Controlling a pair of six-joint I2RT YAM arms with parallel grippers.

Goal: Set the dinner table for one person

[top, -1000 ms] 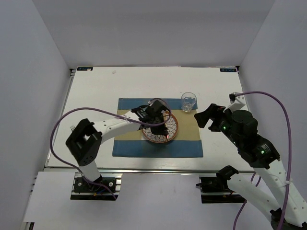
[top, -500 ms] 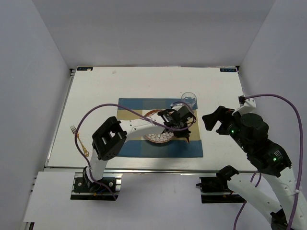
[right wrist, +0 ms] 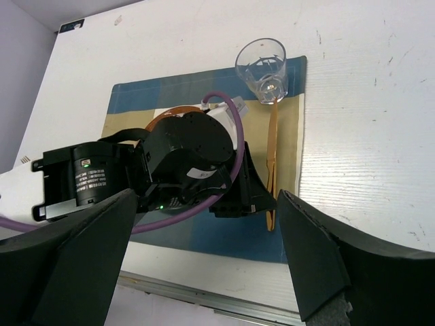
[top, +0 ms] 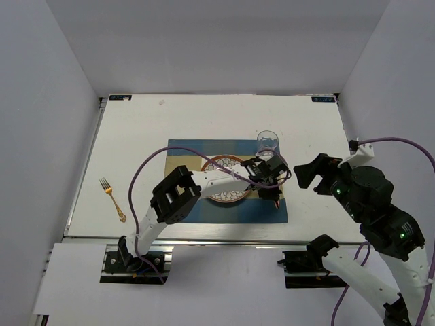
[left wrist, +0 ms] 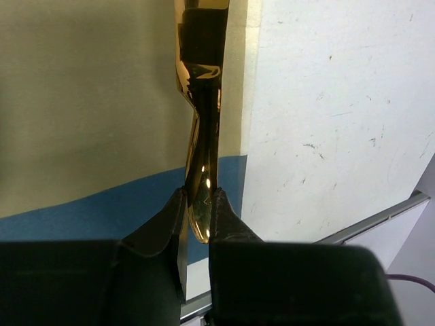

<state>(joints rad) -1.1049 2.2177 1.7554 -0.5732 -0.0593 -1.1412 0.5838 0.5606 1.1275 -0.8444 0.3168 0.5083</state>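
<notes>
The dinner table is a white top with a blue-and-tan checked placemat in its middle. A patterned plate lies on the mat, and a clear glass stands at the mat's far right corner. My left gripper has reached over the plate to the mat's right strip. It is shut on the handle end of a gold knife, which runs along the tan stripe toward the glass. My right gripper hovers open, just right of the mat.
A gold fork lies on the bare table left of the mat. A metal rail runs along the near edge. The left arm's purple cable arcs above the mat. White walls close in both sides.
The left gripper has swung from above the plate to the mat's right strip, carrying the knife. The right arm has drawn back to the right. The fork at left is now uncovered.
</notes>
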